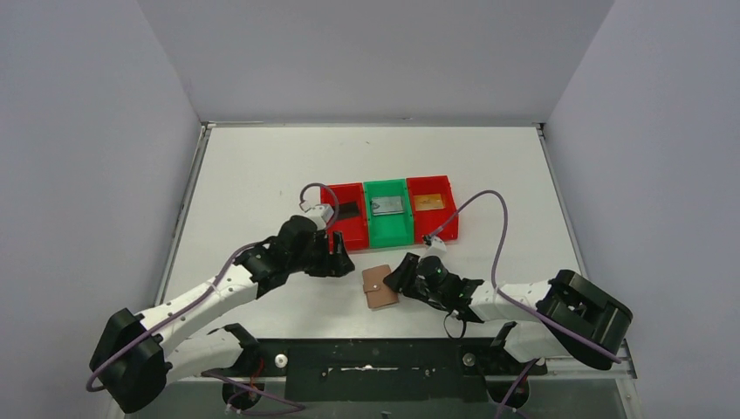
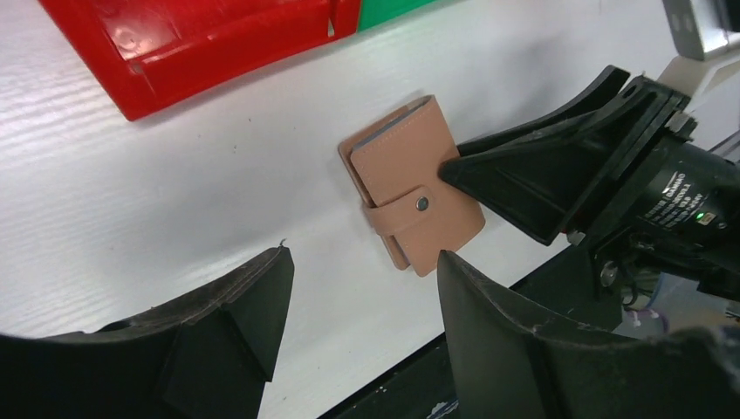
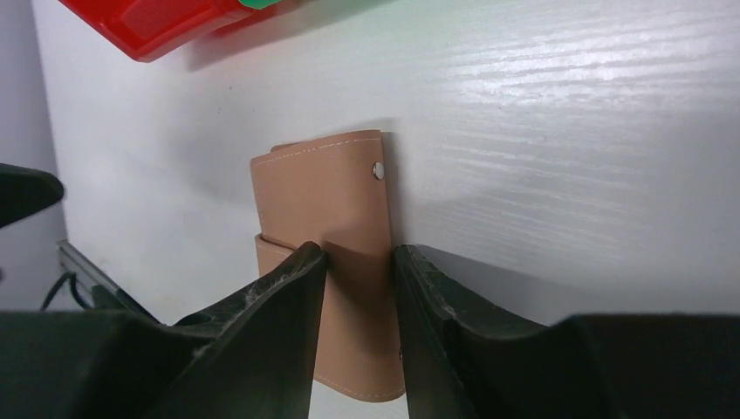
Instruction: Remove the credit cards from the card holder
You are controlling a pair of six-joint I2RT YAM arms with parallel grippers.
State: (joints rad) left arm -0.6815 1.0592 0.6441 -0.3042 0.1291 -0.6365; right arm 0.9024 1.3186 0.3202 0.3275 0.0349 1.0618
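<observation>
Card holder lies flat on the table, shut, with the strap wrapped round and the snap fastened. No card edge shows from it, so I can't tell if any are inside.

Beyond the holder is a row of three bins. The red bin has a black card, the green bin has a silver-grey card, and the other red bin has a gold card.

Right gripper is at the holder's right edge. Its jaws are narrowed to a slim gap, one finger over the leather and one by the edge. I can't tell if it actually pinches anything. Left gripper is just left of the holder, jaws apart and holding nothing.

Risks:
- The holder is thin and flat on a slick table. A finger closing on the edge probably pushes it sideways instead of getting under it, so the grip misses.
- A one-edge pinch is shallow, and a lift could let the holder swing or drop.
- The snap is done up. Pulling at the body without freeing the strap gets no cards out and may just drag the holder.
- Both grippers crowd the holder. If the left moves in while the right is there, the fingers may knock together or pin the holder shut.
</observation>
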